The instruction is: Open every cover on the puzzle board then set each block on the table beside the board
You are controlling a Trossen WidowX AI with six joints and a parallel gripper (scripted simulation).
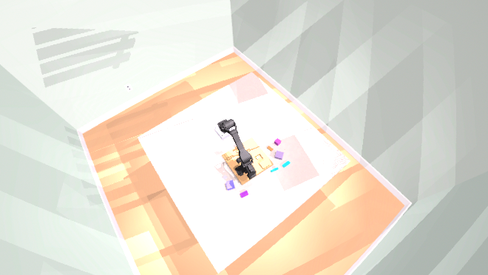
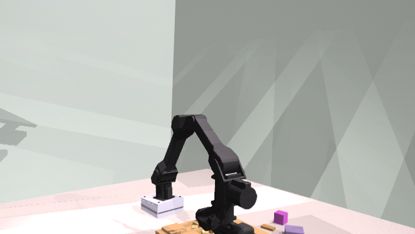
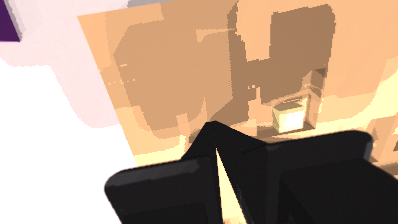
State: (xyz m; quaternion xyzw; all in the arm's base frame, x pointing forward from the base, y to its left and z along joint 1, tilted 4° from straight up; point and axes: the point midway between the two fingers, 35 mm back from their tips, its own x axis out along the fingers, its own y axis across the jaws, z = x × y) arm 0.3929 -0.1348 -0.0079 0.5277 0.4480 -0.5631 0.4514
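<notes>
The tan puzzle board (image 1: 255, 146) (image 2: 176, 228) (image 3: 150, 75) lies in front of the arm's base. My gripper (image 1: 242, 171) (image 3: 211, 126) is shut and empty, with its fingertips pressed together low over the board's surface. In the wrist view a pale block (image 3: 289, 118) sits in a well just right of the fingertips. On the table around the board lie a magenta block (image 1: 277, 141) (image 2: 280, 217), a lavender block (image 1: 279, 154) (image 2: 293, 229), two cyan pieces (image 1: 285, 164) (image 1: 273, 169), another lavender block (image 1: 229, 185) and another magenta block (image 1: 243, 194). The arm hides the covers.
The arm's white base (image 1: 222, 134) (image 2: 161, 204) stands behind the board. A small orange piece (image 1: 270, 148) (image 2: 268, 227) lies right of the board. A purple thing (image 3: 7, 22) shows at the wrist view's top left corner. Walls enclose the floor at the back.
</notes>
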